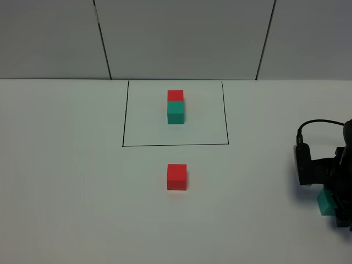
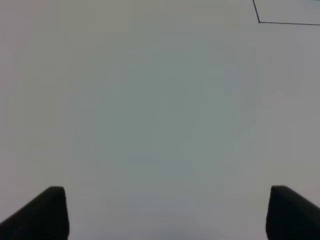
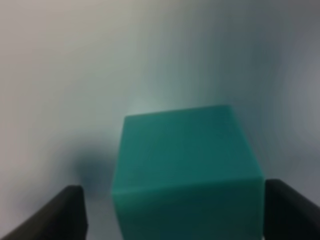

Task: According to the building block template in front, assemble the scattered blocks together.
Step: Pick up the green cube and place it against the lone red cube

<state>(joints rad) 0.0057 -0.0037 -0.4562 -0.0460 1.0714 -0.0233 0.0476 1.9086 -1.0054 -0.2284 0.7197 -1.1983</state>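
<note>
left gripper [image 2: 167,200]: matte black fingers spread wide, nothing held, plain white tabletop [image 2: 150,100] beneath. Building block template [image 1: 176,105], centre-back: red and teal blocks butted face to face, boxed by a thin drawn black rectangle [image 1: 124,121]. Loose red cube [image 1: 177,176], matte and sharp-edged, is set just in front of that frame. Loose teal cube [image 3: 185,165], far right, is straddled by the right gripper [image 3: 175,187]; fingers apart, gap seen on one side, not clamped.

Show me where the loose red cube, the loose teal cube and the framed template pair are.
loose red cube [image 1: 176,177]: exterior high view, middle of the cube.
loose teal cube [image 3: 186,155]: right wrist view, top face.
framed template pair [image 1: 175,107]: exterior high view, teal cube's top.
</note>
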